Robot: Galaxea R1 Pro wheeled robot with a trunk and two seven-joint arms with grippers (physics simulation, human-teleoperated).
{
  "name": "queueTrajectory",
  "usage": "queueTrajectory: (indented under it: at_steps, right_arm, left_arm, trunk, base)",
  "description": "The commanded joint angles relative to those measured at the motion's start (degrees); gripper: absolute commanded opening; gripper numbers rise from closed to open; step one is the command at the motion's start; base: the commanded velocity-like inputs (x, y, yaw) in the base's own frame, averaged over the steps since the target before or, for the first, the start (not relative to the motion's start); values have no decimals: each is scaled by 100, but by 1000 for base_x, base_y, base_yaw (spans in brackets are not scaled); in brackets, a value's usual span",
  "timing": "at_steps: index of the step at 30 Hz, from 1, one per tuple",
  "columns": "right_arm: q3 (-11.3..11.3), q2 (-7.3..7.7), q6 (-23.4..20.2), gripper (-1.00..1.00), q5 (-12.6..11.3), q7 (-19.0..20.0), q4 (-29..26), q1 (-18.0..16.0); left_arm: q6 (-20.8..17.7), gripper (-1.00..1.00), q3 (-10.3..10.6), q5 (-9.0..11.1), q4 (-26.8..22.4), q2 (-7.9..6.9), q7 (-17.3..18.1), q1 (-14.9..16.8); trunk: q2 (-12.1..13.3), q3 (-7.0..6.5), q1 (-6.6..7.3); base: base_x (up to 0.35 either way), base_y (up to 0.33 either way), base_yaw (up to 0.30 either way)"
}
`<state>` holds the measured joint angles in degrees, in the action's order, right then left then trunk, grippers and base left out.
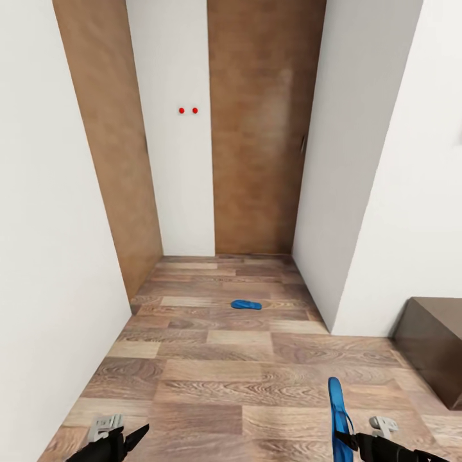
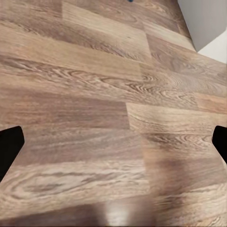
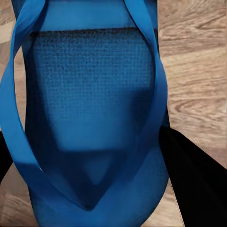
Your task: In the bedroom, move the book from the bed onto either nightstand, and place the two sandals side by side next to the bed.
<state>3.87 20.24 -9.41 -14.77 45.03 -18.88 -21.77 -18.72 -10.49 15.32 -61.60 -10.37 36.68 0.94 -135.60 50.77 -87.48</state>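
Note:
One bright blue sandal (image 1: 247,304) lies flat on the wood floor in the middle of a narrow passage, well ahead of me. The other sandal (image 1: 336,410) stands on edge at the lower right, with my right gripper (image 1: 345,441) shut on it. In the right wrist view this sandal (image 3: 94,94) shows its straps and textured sole close up, with a dark finger (image 3: 194,175) against its side. My left gripper (image 1: 138,436) hangs low at the lower left. In the left wrist view the left gripper (image 2: 113,146) is open over bare planks. The book is out of view.
White walls (image 1: 51,256) close in the passage on both sides, and a brown door panel (image 1: 256,160) stands at its far end. A dark brown wooden furniture corner (image 1: 430,346) juts in at the right; I cannot tell whether it is the bed or a nightstand.

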Motion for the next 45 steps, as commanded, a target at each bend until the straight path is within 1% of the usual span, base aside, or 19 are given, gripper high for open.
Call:
queueTrajectory:
  at_steps: [1,16,25,29,31,32,33,34,35,36,37,38,39,40,41,42,45]
  right_arm:
    - [26,-2,-61,-100,-43,24,-2,-3]
    - [26,-2,-61,-100,-40,24,-2,-3]
    - [26,-2,-61,-100,-41,24,-2,-3]
    - [26,-2,-61,-100,-39,21,-2,-3]
    - [26,-2,-61,-100,-38,21,-2,-3]
    - [26,-2,-61,-100,-36,22,-2,-3]
    - [26,-2,-61,-100,-37,21,-2,-3]
    - [26,-2,-61,-100,-36,21,-2,-3]
    - [26,-2,-61,-100,-35,21,-2,-3]
    - [26,-4,-61,-100,-32,23,-2,-3]
    - [26,-4,-61,-100,-31,23,-2,-3]
    - [26,-5,-61,-100,-29,23,-2,-3]
    - [26,-6,-61,-100,-27,23,-2,-3]
    - [26,-5,-61,-100,-27,24,-2,-3]
    - [26,-5,-61,-100,-26,24,-2,-3]
    - [26,-6,-61,-100,-26,24,-2,-3]
    - [26,-9,-61,-100,-20,15,9,-3]
  left_arm:
    - [-53,100,-6,50,-1,0,14,3]
    - [-53,100,-6,51,-1,0,14,3]
    - [-53,100,2,41,1,2,14,3]
    - [-53,100,14,29,31,51,8,3]
    - [-53,100,18,-17,98,63,-14,3]
    - [-53,100,21,-110,169,71,-55,3]
    - [-52,100,26,-350,300,103,-124,3]
    - [-36,100,27,-533,402,133,-160,3]
    - [-18,100,28,-637,456,147,-175,3]
    - [133,100,49,-1125,599,243,-199,3]
    - [187,100,57,-1289,632,282,-204,3]
    - [268,100,69,-1577,681,361,-211,3]
    - [346,100,80,-1921,726,462,-217,3]
    - [363,100,82,-2008,735,486,-218,3]
    - [396,100,86,-2179,753,538,-224,3]
    - [414,100,87,-2259,763,567,-228,3]
    - [436,100,84,-2304,765,590,-230,3]
  trunk:
    - [-2,6,-2]
    - [-2,0,-2]
    - [-2,-16,-2]
    - [-2,-17,-2]
    - [-2,-17,-2]
    - [-2,-17,-2]
    - [-2,-17,-2]
    - [-2,-17,-2]
    - [-2,-17,-2]
    - [-2,-17,-2]
    - [-2,-17,-2]
    - [-2,-17,-2]
    - [-2,-17,-2]
    - [-2,-17,-2]
    - [-2,-17,-2]
    - [-2,-17,-2]
    - [-2,-17,-2]
  base:
    - [330,0,0]
    - [330,0,-3]
    - [330,0,-143]
    - [330,0,-15]
    - [330,0,-4]
    - [329,0,-1]
    - [330,0,-1]
    - [330,0,0]
    - [330,0,0]
    - [330,0,0]
    - [330,0,0]
    - [326,0,0]
    - [298,0,0]
    - [291,0,0]
    - [264,0,0]
    - [207,0,0]
    - [107,0,0]
